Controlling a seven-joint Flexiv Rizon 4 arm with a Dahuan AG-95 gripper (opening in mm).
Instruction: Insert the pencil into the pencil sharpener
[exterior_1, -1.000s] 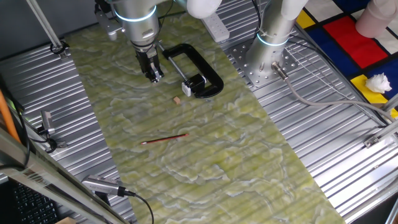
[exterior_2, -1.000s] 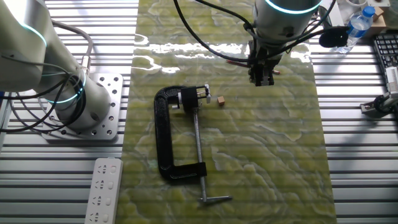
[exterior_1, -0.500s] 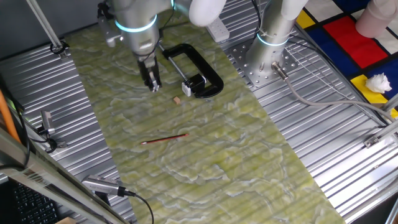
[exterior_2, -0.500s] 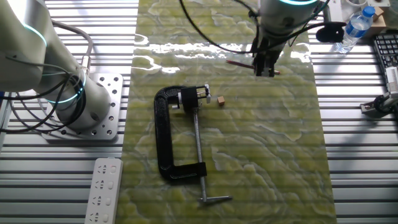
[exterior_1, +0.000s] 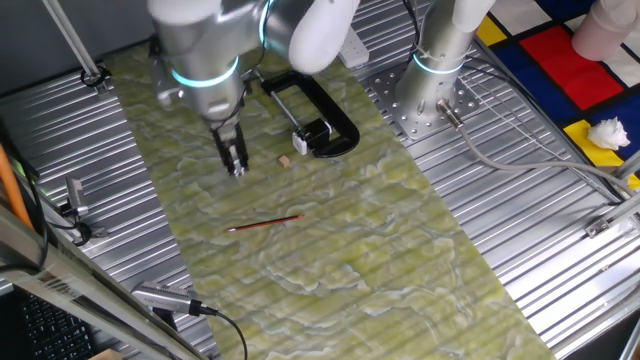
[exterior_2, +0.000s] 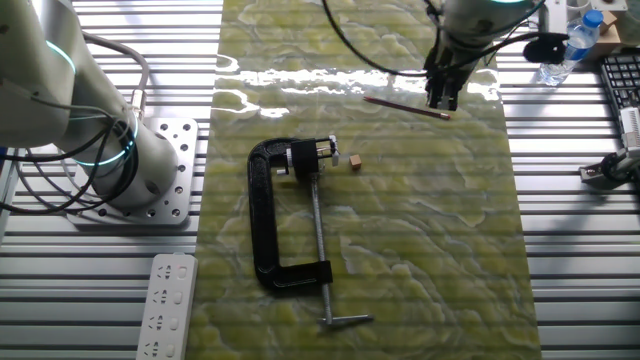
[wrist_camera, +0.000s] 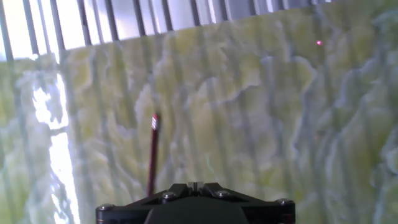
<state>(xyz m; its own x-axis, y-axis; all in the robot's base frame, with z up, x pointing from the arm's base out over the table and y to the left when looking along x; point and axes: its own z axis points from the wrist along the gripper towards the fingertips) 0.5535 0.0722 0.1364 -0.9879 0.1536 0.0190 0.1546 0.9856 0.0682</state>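
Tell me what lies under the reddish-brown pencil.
The thin reddish-brown wooden pencil lies flat on the yellow-green marbled mat, with nothing else beneath it. In the other fixed view the gripper covers none of it. What is under the mat is hidden.

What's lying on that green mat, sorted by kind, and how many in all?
Pencil: 1
Black clamp: 1
Small tan block: 1
Total: 3

The gripper hangs above the mat and holds none of them.
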